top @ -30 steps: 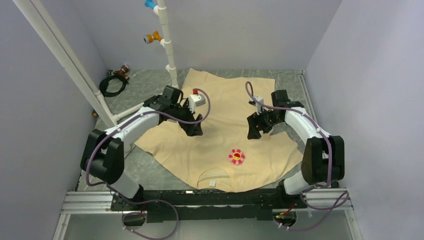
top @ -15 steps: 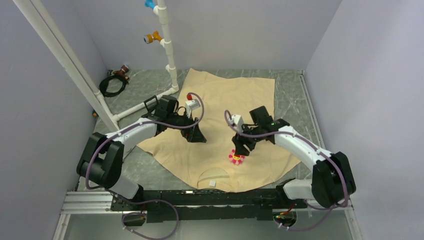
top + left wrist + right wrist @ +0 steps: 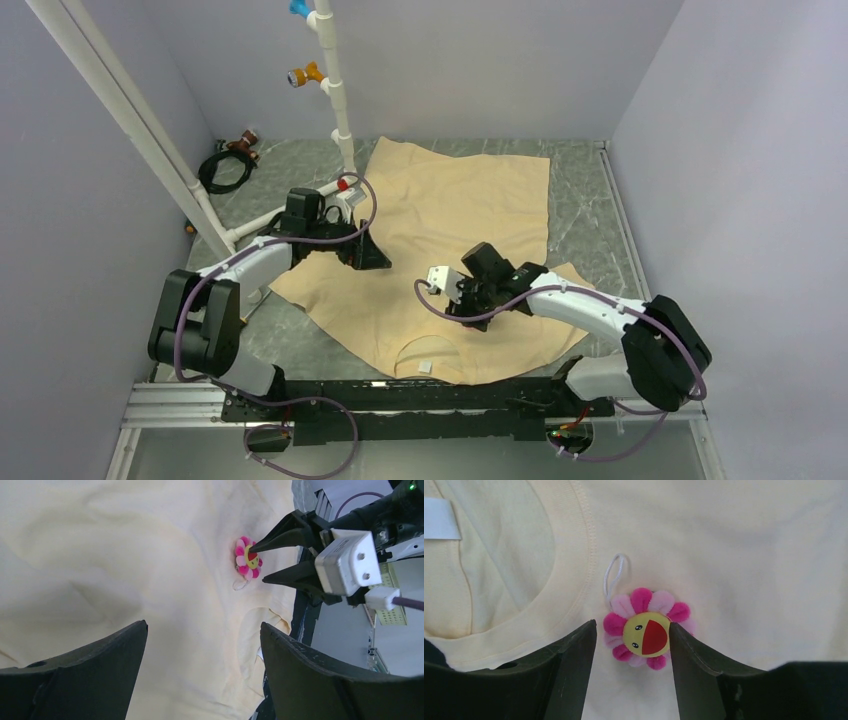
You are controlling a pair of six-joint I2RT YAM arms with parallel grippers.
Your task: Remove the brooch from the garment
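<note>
The beige garment [image 3: 450, 200] lies flat on the table, neckline [image 3: 574, 555] and white label [image 3: 441, 517] toward the near edge. The brooch [image 3: 646, 635], a pink flower with a yellow-red face, sits on the cloth just beside the neckline. My right gripper [image 3: 632, 626] is open and straddles it: the right finger touches the petals and the left finger stands a little apart. From above, the right wrist hides the brooch. My left gripper [image 3: 203, 626] hangs open over plain cloth near the shirt's left side [image 3: 365, 255], looking toward the brooch [image 3: 248, 560] and the right gripper [image 3: 258, 563].
A white pipe frame [image 3: 335, 90] rises at the back left, with a black cable coil [image 3: 225, 170] beside it. The black base rail [image 3: 420, 395] runs along the near edge. Grey marbled table [image 3: 580, 190] shows round the shirt, and walls close in on both sides.
My right gripper has come down and toward the near left onto the brooch, with its jaws narrowing round it. My left gripper has shifted only slightly to the left over the shirt.
</note>
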